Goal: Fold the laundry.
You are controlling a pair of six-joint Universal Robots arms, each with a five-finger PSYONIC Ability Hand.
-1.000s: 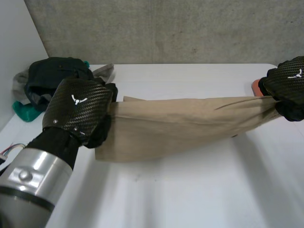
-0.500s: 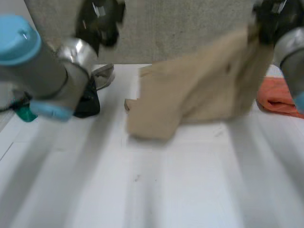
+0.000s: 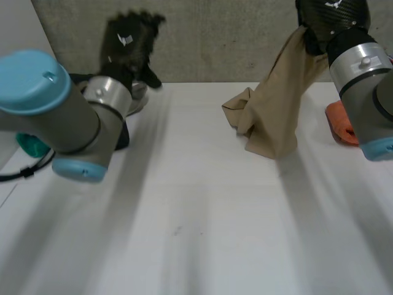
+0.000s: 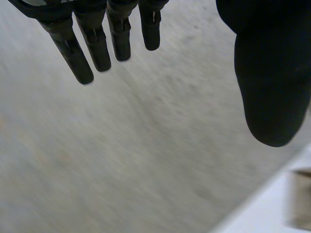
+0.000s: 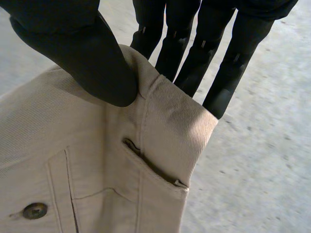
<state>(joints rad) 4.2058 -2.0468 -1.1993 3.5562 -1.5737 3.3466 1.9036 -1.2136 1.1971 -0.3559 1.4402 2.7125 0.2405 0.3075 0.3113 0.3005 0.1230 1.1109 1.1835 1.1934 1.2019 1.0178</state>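
Right hand (image 3: 331,15) first: from the head view you see it raised high on its arm, with the beige jacket (image 3: 279,104) hanging from it in a long drape. Its lower end is bunched and touching the white table (image 3: 202,221) towards its far side. That view does not tell you how the grip is made. The right wrist view does: the thumb of the right hand (image 5: 92,58) presses a corner of the edge of the jacket (image 5: 97,160) against the straight fingers (image 5: 223,73) behind it, so the cloth is pinched at that one corner. You can also read a slit pocket (image 5: 150,167) and a small button (image 5: 35,210) there, neither of which can be made out from the head.

Your left hand (image 3: 130,46) is lifted in front of the concrete wall (image 3: 215,43), well apart from the jacket, and it looks smeared in the head view. In its own wrist view the fingers (image 4: 97,43) are straight and spread, the thumb of the left hand (image 4: 272,73) stands off to one side, and nothing lies between them. Past the thumb, a strip of table edge and a beige patch show, too small to identify.

An orange cloth (image 3: 339,121) lies on the table beside the right arm, partly covered by it. Dark clothing (image 3: 120,136) and a teal item (image 3: 29,145) sit behind the left arm, mostly hidden, so you cannot tell what they are.
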